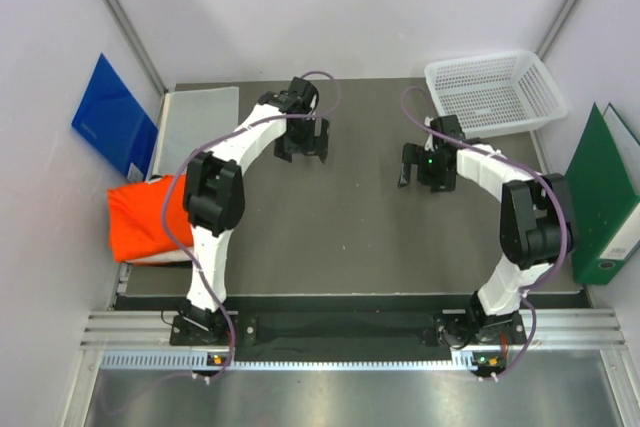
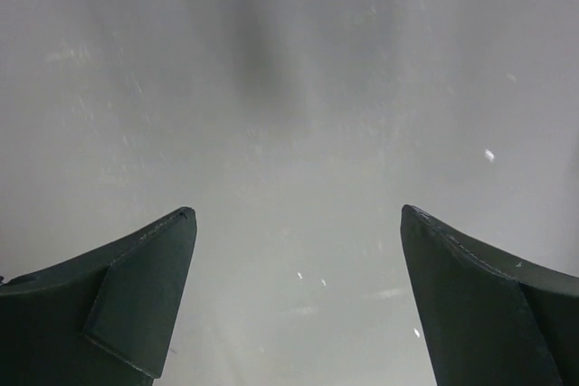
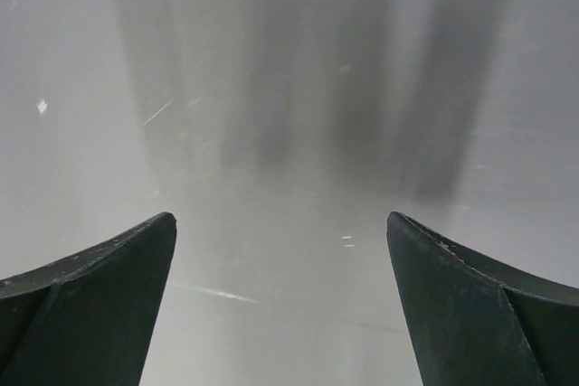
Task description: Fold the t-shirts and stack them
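**jax_77:** ok so where's everything sitting right now?

**moss_bot:** The orange t-shirt is a rumpled heap at the left edge of the desk. It hangs a bit over the side, right beside the left arm's elbow. A pale strip peeks out under its near edge, can't tell what that is tbh.

**jax_77:** and the hands?

**moss_bot:** The left hand is over the far middle of the desk with its fingers spread wide, gripping nothing. Its wrist cam only shows bare grey desk between them. The right hand is the same deal, wide apart and empty, just in front of the white mesh basket in the far right corner. Both hands are well apart from the shirt.

**jax_77:** other stuff?

**moss_bot:** There's a clear plastic sheet at the far left of the desk. A blue folder leans on the left wall and a green binder stands on the right.
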Motion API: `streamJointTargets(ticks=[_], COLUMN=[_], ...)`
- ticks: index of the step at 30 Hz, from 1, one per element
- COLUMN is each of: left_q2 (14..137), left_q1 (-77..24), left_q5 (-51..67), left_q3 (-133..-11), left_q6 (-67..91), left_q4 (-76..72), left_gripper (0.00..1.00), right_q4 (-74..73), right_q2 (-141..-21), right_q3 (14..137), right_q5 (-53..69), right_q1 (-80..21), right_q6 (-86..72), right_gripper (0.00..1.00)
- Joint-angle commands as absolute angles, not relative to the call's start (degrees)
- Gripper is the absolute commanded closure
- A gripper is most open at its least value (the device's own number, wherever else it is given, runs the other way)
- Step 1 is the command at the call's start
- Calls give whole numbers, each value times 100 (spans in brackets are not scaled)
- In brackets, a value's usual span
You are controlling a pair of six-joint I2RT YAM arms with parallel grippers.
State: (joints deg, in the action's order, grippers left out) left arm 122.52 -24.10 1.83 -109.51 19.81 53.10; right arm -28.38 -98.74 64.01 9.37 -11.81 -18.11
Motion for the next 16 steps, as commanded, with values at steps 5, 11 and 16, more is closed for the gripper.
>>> streamJointTargets(ticks=[5, 11, 16], left_q2=[12831, 12973, 12780], left_q1=[-2329, -2250, -2153], left_q5=[-738, -774, -536], left_q3=[-11417, -11347, -11163], left_q6=[1512, 1336, 1170], left_q4=[5775, 5678, 5424], left_gripper=[1, 1, 1], right_q4=[-2936, -2935, -2953], right_q2=[-9633, -9844, -9931], right_q3=[7013, 7426, 7638], right_q5=[-544, -615, -554], right_q1=[-1143, -1143, -1143], right_q6=[-1336, -1266, -1371], right_gripper=[0, 1, 0])
